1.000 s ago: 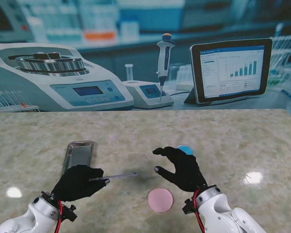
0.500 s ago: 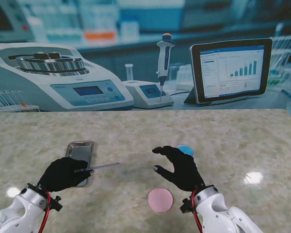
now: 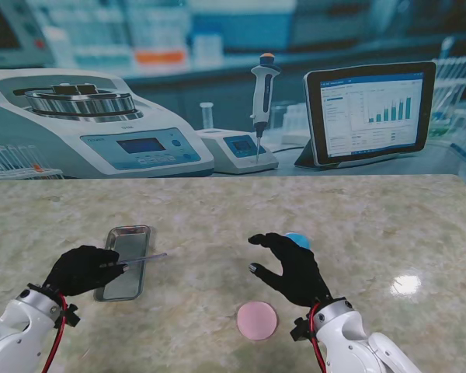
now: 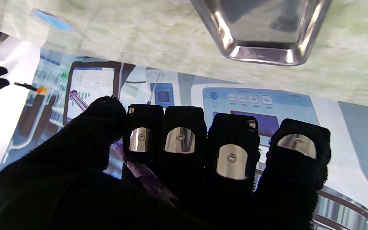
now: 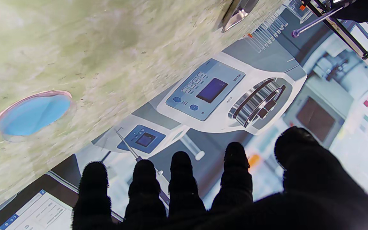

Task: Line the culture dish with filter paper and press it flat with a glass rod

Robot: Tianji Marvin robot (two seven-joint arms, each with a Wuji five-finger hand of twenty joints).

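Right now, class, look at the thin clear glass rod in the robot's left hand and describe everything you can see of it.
The thin clear glass rod is a slim, straight, transparent stick with a faint violet tint and a rounded tip. The black-gloved left hand grips one end between thumb and curled fingers; the hidden end cannot be seen. The rod lies nearly level, its free end pointing toward the robot's right, reaching out over the rectangular shiny metal tray. It does not touch the tray.

Marble table (image 3: 373, 210) w/ steel tray (image 3: 125, 263), blue-lined dish (image 3: 297, 240), pink disc (image 3: 257, 320).
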